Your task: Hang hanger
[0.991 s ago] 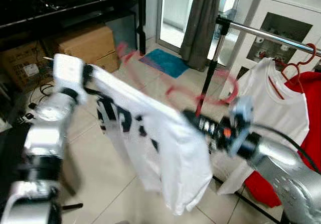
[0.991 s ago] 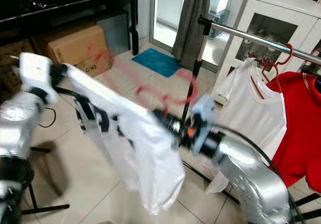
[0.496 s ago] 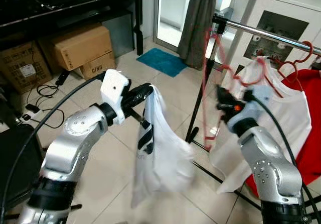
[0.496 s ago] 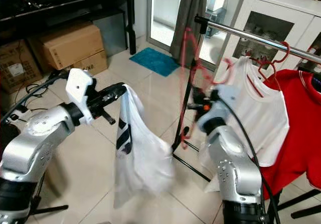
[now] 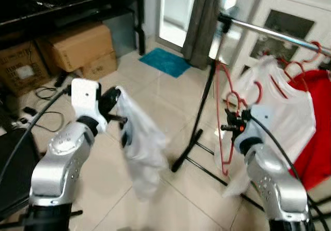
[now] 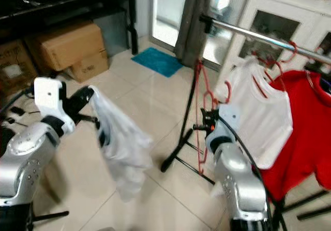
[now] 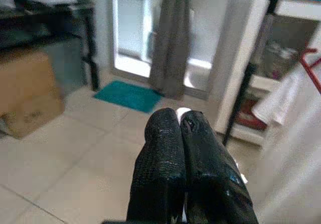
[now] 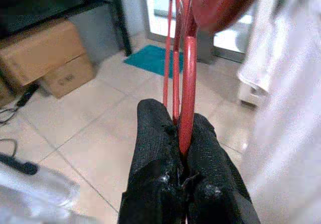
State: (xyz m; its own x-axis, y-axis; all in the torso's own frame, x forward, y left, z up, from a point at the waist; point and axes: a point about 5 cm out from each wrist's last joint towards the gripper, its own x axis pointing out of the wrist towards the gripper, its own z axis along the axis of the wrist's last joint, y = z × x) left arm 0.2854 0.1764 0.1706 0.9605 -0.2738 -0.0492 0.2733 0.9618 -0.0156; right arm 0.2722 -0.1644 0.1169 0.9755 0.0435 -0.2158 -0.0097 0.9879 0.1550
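Hanger (image 8: 186,78), red, 1 item: clamped between the 2 black fingers (image 8: 150,148) of the right gripper (image 5: 229,127), its thin wire rising above the fingertips and its lower end dropping below them; held just in front of the rail's upright post.

White shirt (image 5: 138,143), 1 item: pinched between the closed fingers (image 7: 165,158) of the left gripper (image 5: 109,99), a sliver of white cloth showing at the fingertips; the rest hung limp below them, dark print partly visible, outline blurred.

Tiled floor (image 5: 170,205), pale: beneath both grippers.

Clothes rail (image 5: 269,32), chrome bar on a black upright with black feet: beyond the right gripper's fingers.

White T-shirt (image 5: 282,112), 1 item: hung on the rail on a red hanger, just past the right fingers.

Red garment (image 5: 315,117), 1 item: hung on the rail beside the white T-shirt, on the side away from the left gripper.

Cardboard boxes (image 5: 77,44), at least 2: on the floor beyond the left fingers, under a dark table (image 5: 62,13).

Teal mat (image 5: 165,61) and grey curtain (image 5: 199,18): further off, at a bright doorway.

White cabinet (image 5: 289,13) with glass doors: behind the rail.
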